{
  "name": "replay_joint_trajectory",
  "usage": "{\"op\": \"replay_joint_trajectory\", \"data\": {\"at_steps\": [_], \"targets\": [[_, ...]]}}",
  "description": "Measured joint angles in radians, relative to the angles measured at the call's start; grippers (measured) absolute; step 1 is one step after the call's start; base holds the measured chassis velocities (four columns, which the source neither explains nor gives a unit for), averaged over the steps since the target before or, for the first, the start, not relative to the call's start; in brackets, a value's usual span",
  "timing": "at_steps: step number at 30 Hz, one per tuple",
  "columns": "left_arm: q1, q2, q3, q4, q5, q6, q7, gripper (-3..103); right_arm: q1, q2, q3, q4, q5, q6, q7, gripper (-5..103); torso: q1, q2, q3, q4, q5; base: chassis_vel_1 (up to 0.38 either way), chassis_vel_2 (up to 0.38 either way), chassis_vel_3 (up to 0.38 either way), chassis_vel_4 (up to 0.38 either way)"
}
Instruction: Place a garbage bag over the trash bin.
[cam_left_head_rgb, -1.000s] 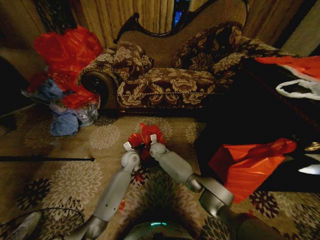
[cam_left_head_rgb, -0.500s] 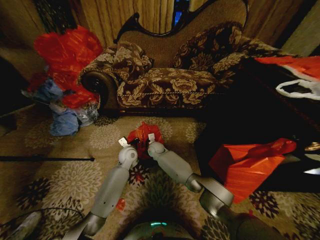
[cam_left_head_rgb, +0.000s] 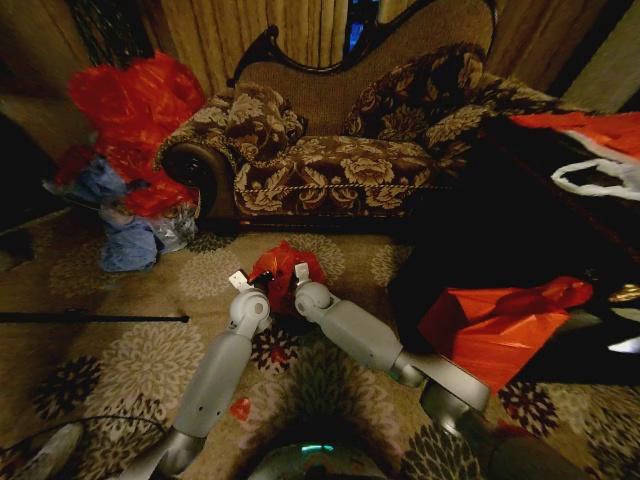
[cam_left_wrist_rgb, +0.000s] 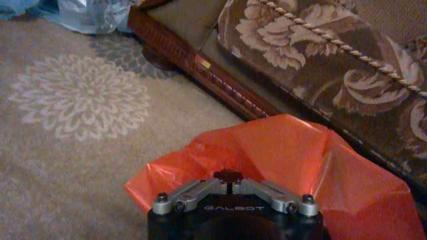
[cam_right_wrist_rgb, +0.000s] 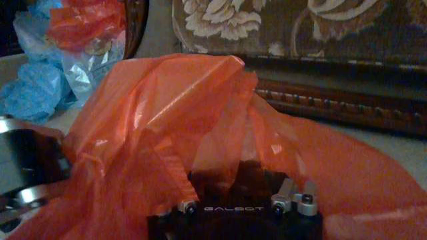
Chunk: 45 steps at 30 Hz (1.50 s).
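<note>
The garbage bag (cam_left_head_rgb: 282, 266) is a glossy red crinkled bag held low over the patterned carpet, just in front of the sofa. My left gripper (cam_left_head_rgb: 243, 284) is on its left side and my right gripper (cam_left_head_rgb: 300, 274) on its right. In the left wrist view the left gripper (cam_left_wrist_rgb: 229, 177) is shut, pinching the edge of the garbage bag (cam_left_wrist_rgb: 287, 155). Seen from the right wrist, the garbage bag (cam_right_wrist_rgb: 167, 120) billows up over the right gripper (cam_right_wrist_rgb: 247, 177), which is opening. The trash bin is hidden.
A floral sofa (cam_left_head_rgb: 330, 160) stands right behind the bag. Bulging red sacks (cam_left_head_rgb: 135, 100) and blue bags (cam_left_head_rgb: 128, 248) are piled at the left. A dark table (cam_left_head_rgb: 520, 230) with a red-orange sheet (cam_left_head_rgb: 495, 325) is at the right. A black rod (cam_left_head_rgb: 95, 318) lies on the carpet.
My left gripper has moved left, away from the right gripper, and the bag between them has spread wider and risen a little. The right gripper has moved up and is opening.
</note>
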Motion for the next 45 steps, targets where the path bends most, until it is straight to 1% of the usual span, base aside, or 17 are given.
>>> {"op": "replay_joint_trajectory", "data": {"at_steps": [2, 3, 5, 6, 11, 13, 15, 17, 18, 23, 30, 35, 39, 40, 43, 44, 45], "targets": [[0.012, 0.012, -0.003, -0.022, -0.001, 0.001, -0.003, 0, 0.000, -0.006, 0.000, 0.016, 0.000, -0.001, 0.006, 85, 0.000, 0.000, 0.000, 0.0001, -0.0001, 0.000, 0.000, 0.000, 0.000], [0.012, 0.012, -0.003, -0.022, -0.001, 0.001, -0.003, 0, 0.000, -0.006, 0.000, 0.016, 0.000, -0.001, 0.006, 85, 0.000, 0.000, 0.000, 0.0001, -0.0001, 0.000, 0.000, 0.000, 0.000], [0.023, 0.024, -0.006, -0.049, -0.001, 0.001, -0.007, 0, 0.000, -0.013, -0.003, 0.034, -0.002, -0.001, 0.015, 95, 0.000, 0.000, 0.000, 0.0002, -0.0001, 0.000, 0.000, 0.000, 0.000], [0.029, 0.030, -0.009, -0.063, -0.001, 0.001, -0.008, 0, -0.002, -0.018, -0.005, 0.046, -0.001, -0.001, 0.021, 99, 0.000, 0.000, 0.000, 0.0002, -0.0001, 0.000, 0.000, 0.000, 0.000], [0.043, 0.047, -0.022, -0.103, -0.007, 0.002, -0.010, 0, -0.008, -0.037, -0.011, 0.085, -0.004, -0.001, 0.032, 100, 0.000, 0.000, 0.000, 0.0003, -0.0001, 0.000, 0.000, 0.000, 0.000], [0.049, 0.051, -0.024, -0.116, -0.015, 0.002, -0.011, 0, -0.011, -0.050, -0.012, 0.105, -0.023, 0.000, 0.034, 100, 0.000, 0.000, 0.000, 0.0002, 0.0000, 0.000, 0.000, 0.000, 0.000], [0.051, 0.052, -0.024, -0.118, -0.016, 0.003, -0.011, 0, -0.011, -0.057, -0.013, 0.113, -0.034, 0.000, 0.034, 100, 0.000, 0.000, 0.000, 0.0002, 0.0000, 0.000, 0.000, 0.000, 0.000], [0.056, 0.051, -0.025, -0.116, -0.018, 0.003, -0.010, 0, -0.012, -0.083, -0.020, 0.142, -0.075, -0.002, 0.035, 100, 0.000, 0.000, 0.000, 0.0001, 0.0000, 0.000, 0.000, 0.000, 0.000], [0.056, 0.051, -0.025, -0.116, -0.018, 0.003, -0.010, 0, -0.012, -0.083, -0.020, 0.142, -0.075, -0.002, 0.035, 100, 0.000, 0.000, 0.000, 0.0001, 0.0000, 0.000, 0.000, 0.000, 0.000], [0.058, 0.048, -0.026, -0.099, -0.019, 0.002, -0.010, 0, -0.014, -0.120, -0.029, 0.172, -0.140, -0.006, 0.035, 100, 0.000, 0.000, 0.000, 0.0001, 0.0000, 0.000, 0.000, 0.000, 0.000], [0.055, 0.050, -0.021, -0.095, -0.028, 0.002, -0.009, 0, -0.040, -0.141, 0.016, 0.179, -0.148, -0.006, 0.056, 100, 0.000, 0.000, 0.000, 0.0001, 0.0000, 0.000, 0.000, 0.000, 0.000], [0.052, 0.045, -0.010, -0.087, -0.029, 0.002, -0.008, 0, -0.066, -0.155, 0.058, 0.208, -0.120, -0.004, 0.076, 100, 0.000, 0.000, 0.000, 0.0001, 0.0000, 0.000, 0.000, 0.000, 0.000], [0.047, 0.035, 0.008, -0.080, -0.028, 0.002, -0.007, 0, -0.108, -0.153, 0.124, 0.210, -0.021, -0.012, 0.091, 100, 0.000, 0.000, 0.000, 0.0001, -0.0001, 0.000, 0.000, 0.000, 0.000], [0.047, 0.035, 0.008, -0.080, -0.028, 0.002, -0.007, 0, -0.108, -0.153, 0.124, 0.210, -0.021, -0.012, 0.091, 100, 0.000, 0.000, 0.000, 0.0001, -0.0001, 0.000, 0.000, 0.000, 0.000], [0.041, 0.034, 0.015, -0.071, -0.026, 0.003, -0.006, 0, -0.130, -0.133, 0.178, 0.182, 0.063, -0.014, 0.088, 100, 0.000, 0.000, 0.000, 0.0001, 0.0000, 0.000, 0.000, 0.000, 0.000], [0.041, 0.034, 0.015, -0.071, -0.026, 0.003, -0.006, 0, -0.130, -0.133, 0.178, 0.182, 0.063, -0.014, 0.088, 100, 0.000, 0.000, 0.000, 0.0001, 0.0000, 0.000, 0.000, 0.000, 0.000], [0.040, 0.034, 0.017, -0.069, -0.026, 0.003, -0.006, 0, -0.135, -0.122, 0.193, 0.167, 0.079, -0.011, 0.083, 103, 0.000, 0.000, 0.000, 0.0001, 0.0000, 0.000, 0.000, 0.000, 0.000]]}}
